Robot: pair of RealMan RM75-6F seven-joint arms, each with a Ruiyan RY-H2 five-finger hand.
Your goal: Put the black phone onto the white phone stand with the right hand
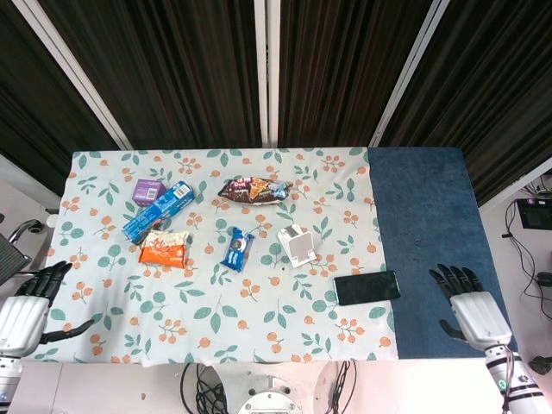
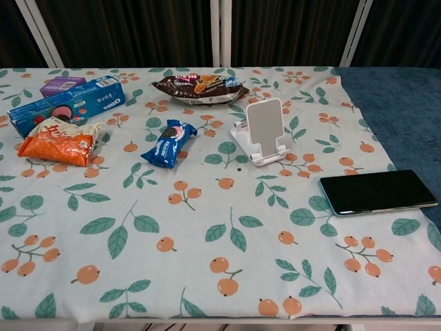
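Left robot hand (image 1: 26,312): seen at the left edge of the head view, off the table (image 1: 423,216), fingers spread, nothing held; partly cut off by the frame and not shown in the chest view.

Purple box (image 1: 147,191): at the far left of the floral cloth (image 1: 216,319), just beside a blue biscuit box (image 1: 158,210); print too small to be read in the head view.

Orange snack bag (image 1: 164,248): laid flat, near the blue biscuit box.

Small blue packet (image 1: 236,249): laid near the cloth's middle.

Dark snack bag (image 1: 254,190): laid toward the far side.

White phone stand (image 2: 263,131): set upright, nothing on it.

Black phone (image 2: 377,192): laid flat, screen up, at the right border of the floral cloth, its right end over the blue mat (image 1: 431,241); well apart from the stand.

Right robot hand (image 1: 467,307): seen only in the head view, over the near right corner of the blue mat, fingers apart, nothing held; apart from the phone.
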